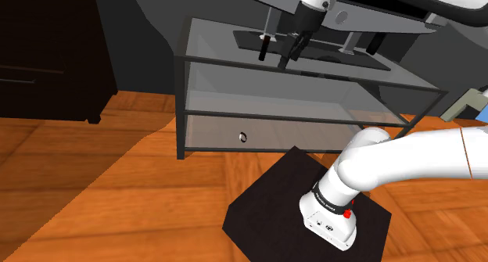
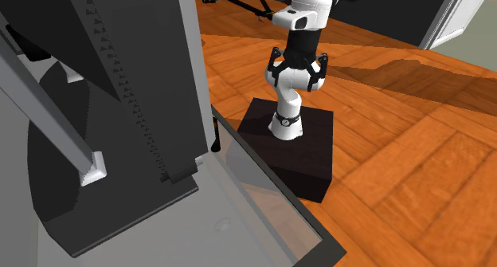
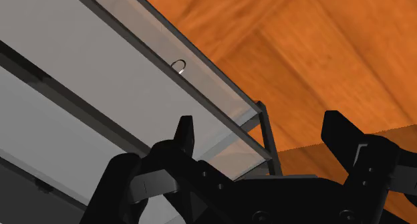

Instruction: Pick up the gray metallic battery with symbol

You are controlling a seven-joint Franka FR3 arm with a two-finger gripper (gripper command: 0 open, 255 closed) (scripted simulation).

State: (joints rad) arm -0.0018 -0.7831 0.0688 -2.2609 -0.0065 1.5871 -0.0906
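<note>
Jaws of the black gripper (image 3: 262, 130) are seen wide apart, and nothing is held or touched between them. In the wrist view one of the fingers (image 3: 184, 132) is found at each side with free space between. Through that space a corner post of the glass table (image 1: 181, 104) and the wooden floor (image 1: 94, 182) are seen. In the shoulder view the jaws only overlap the top glass of this table and a dark flat plate (image 1: 336, 62) that is laid on the top glass; they are in the air in front of the table, on the robot's side. The plate is not touched.

The battery (image 3: 178, 66), a small grey metallic piece that is shown as a little ring, is placed well below the jaws and ahead of them. It is inside the lower part of the table, near the front edge. It is seen through the glass and is well apart from both fingers. Which shelf carries it cannot be told with certainty.

Behind the jaws, the white arm (image 1: 407, 159) is led back to the black box stand (image 1: 266, 217), which is set on the floor just beside the table.
</note>
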